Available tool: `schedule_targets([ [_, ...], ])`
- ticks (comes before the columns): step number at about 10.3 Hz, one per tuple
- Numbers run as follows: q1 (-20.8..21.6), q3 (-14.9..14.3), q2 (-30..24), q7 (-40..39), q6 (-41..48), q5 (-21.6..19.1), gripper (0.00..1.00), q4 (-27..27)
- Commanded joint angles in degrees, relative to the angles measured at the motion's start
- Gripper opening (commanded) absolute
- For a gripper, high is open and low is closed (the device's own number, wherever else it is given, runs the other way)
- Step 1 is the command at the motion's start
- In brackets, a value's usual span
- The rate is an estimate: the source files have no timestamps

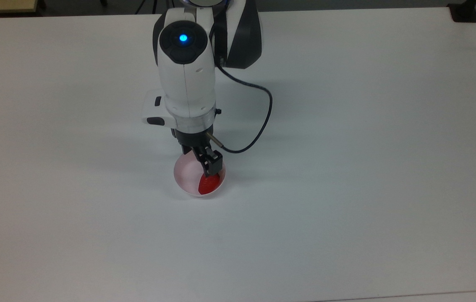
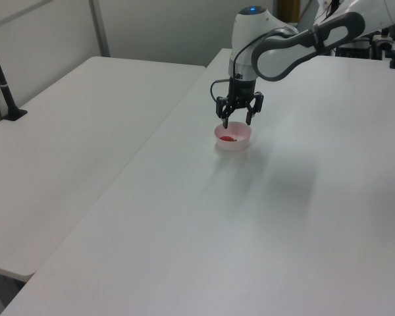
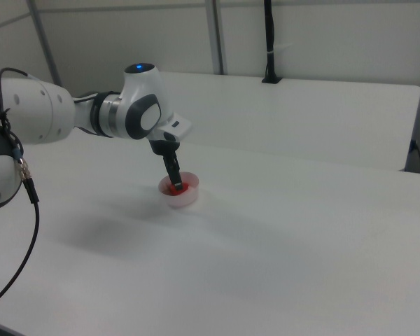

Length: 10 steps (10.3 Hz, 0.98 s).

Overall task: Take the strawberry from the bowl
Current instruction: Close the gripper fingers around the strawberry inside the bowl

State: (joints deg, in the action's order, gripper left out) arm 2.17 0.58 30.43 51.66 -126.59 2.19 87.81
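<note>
Red strawberry lay in pink bowl mid-tabletop, toward the top view's right rim. Gripper hung spread just over it, fingers at rim height. Approach not yet finished; lowering, closing and lifting left.

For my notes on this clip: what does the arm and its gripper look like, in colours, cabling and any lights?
The arm has glossy white rounded shells with dark grey joint sections. A round black cap carries a lit blue light. A thin black cable loops from the arm to the wrist. The two-finger gripper is black, with slim angular fingers.
</note>
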Motion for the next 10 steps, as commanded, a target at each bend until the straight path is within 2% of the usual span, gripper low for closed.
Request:
schedule_targets([
  [1,0.37,-0.49,0.95,2.39,-2.08,-0.52,0.73,-0.62],
  [4,0.46,-0.32,2.62,2.74,-4.17,-0.69,0.67,-0.62],
  [9,0.73,0.12,4.38,4.32,-6.48,-0.08,0.67,-0.45],
  [10,0.73,0.12,4.12,4.06,-6.13,0.27,0.58,-0.27],
])
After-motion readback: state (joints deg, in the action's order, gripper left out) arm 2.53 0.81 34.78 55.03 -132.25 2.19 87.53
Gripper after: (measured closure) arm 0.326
